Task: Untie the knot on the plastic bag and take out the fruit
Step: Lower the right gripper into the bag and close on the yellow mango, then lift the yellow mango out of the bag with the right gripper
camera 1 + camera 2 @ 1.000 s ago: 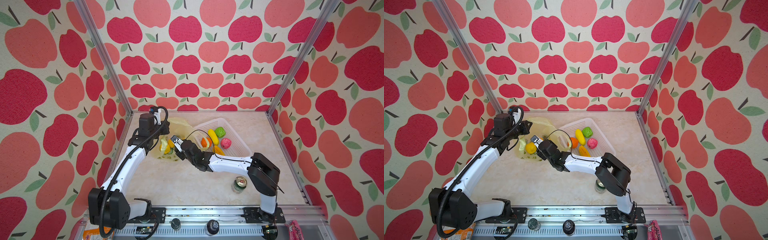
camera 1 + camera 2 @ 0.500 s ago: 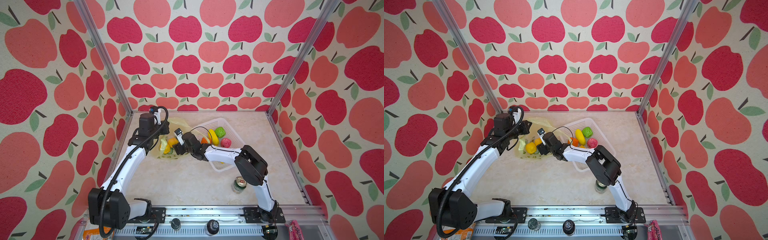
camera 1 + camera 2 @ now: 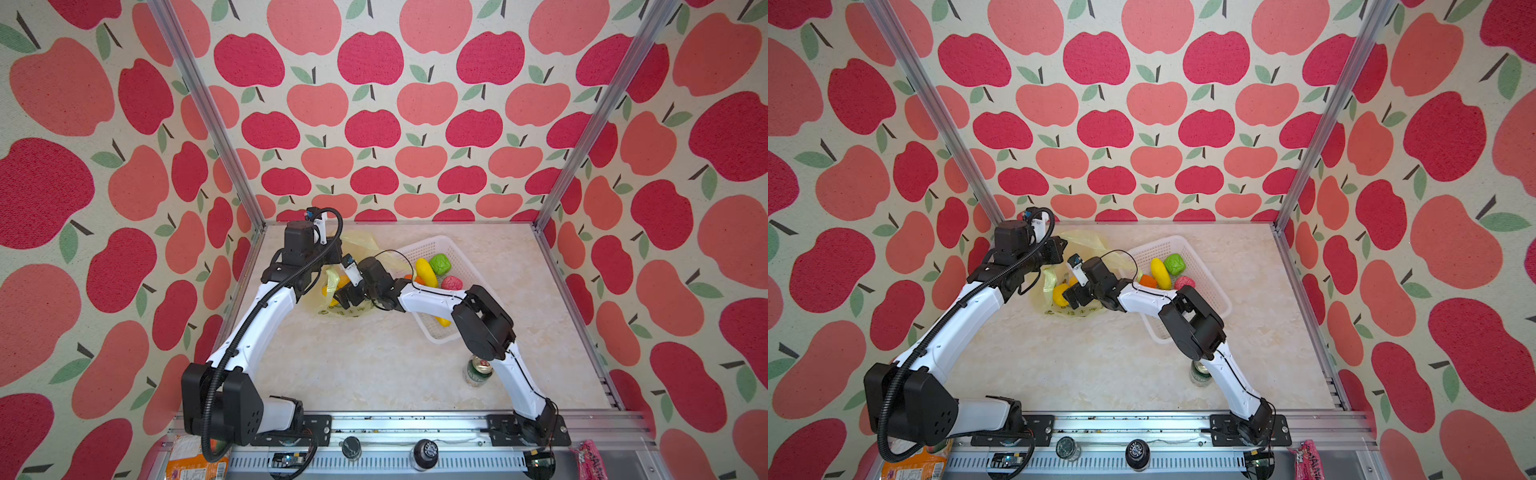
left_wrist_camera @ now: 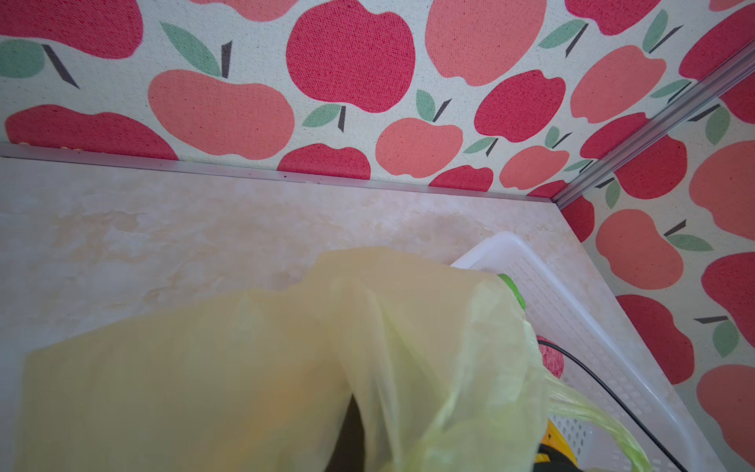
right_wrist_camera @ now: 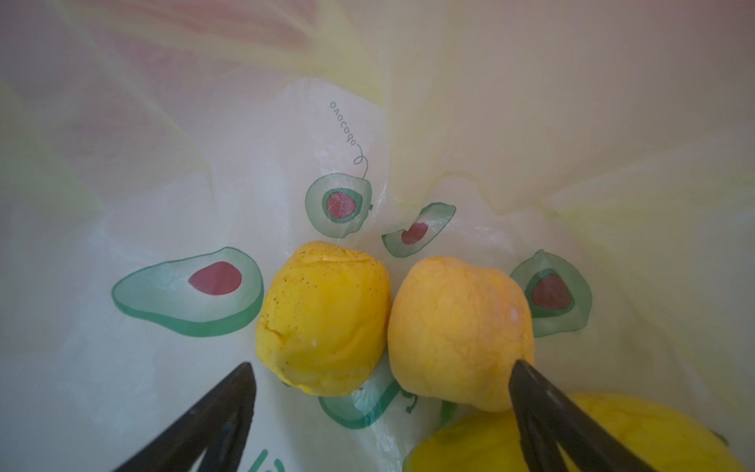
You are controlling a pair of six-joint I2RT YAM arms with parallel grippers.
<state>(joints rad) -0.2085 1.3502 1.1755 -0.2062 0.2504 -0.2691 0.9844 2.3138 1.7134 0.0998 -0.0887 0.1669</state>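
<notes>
The yellow plastic bag (image 3: 354,309) lies on the far left part of the surface (image 3: 374,365), just left of the white mesh basket (image 3: 440,340). Its mouth is open toward the right. The left claw (image 3: 332,255) is clenched on the bag's upper edge and holds the film up off the surface. In the left wrist view that film (image 4: 245,367) drapes across the lens, and a twisted yellow-green handle strip (image 4: 588,414) hangs loose in front of the basket (image 4: 572,310).

The right claw (image 3: 1073,296) reaches across the middle into the bag's mouth. In the right wrist view it (image 5: 382,367) is released, with its black fingers (image 5: 220,417) spread wide and nothing between them gripped. Just ahead of them, on the avocado-printed film, sit a yellow fruit (image 5: 322,318) and a yellow-orange fruit (image 5: 459,333), touching side by side. One fingertip is right at the edge of the yellow-orange fruit, but contact cannot be told. A third yellow fruit (image 5: 613,437) lies beside that finger.

In the basket lie a banana-shaped yellow fruit (image 3: 426,272), a green fruit (image 3: 439,264), a pink fruit (image 3: 451,283) and an orange fruit (image 3: 1147,281). A green drink can (image 3: 478,372) stands upright near the right arm, on the near right.
</notes>
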